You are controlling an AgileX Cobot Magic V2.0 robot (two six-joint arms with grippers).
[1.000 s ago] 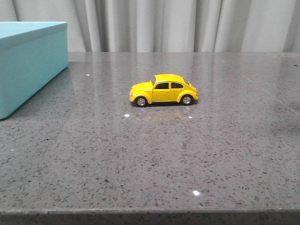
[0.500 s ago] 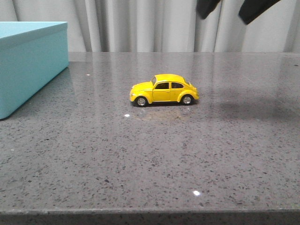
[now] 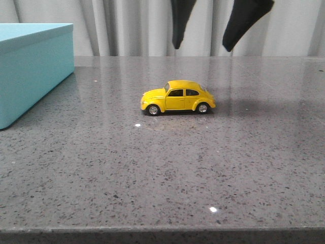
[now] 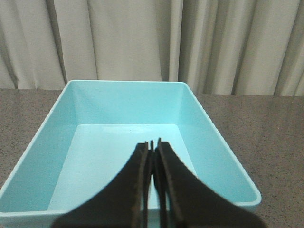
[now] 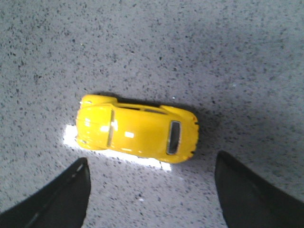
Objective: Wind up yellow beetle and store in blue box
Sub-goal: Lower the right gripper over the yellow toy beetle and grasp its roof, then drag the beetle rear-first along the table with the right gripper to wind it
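Blue box (image 4: 209, 137): interior bare, beneath left claw (image 4: 153, 142), fingers together. Yellow beetle (image 3: 177, 97): on table (image 3: 162, 168), below right claw (image 3: 203, 48), fingers apart.

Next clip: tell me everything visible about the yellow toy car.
The yellow toy car is a small glossy Beetle with a rounded roof, dark windows and silver wheels. It stands upright on all wheels on the grey speckled table, side-on in the front view, nose toward the blue box but well apart from it. Nothing touches it; the right end effector hangs open above it.
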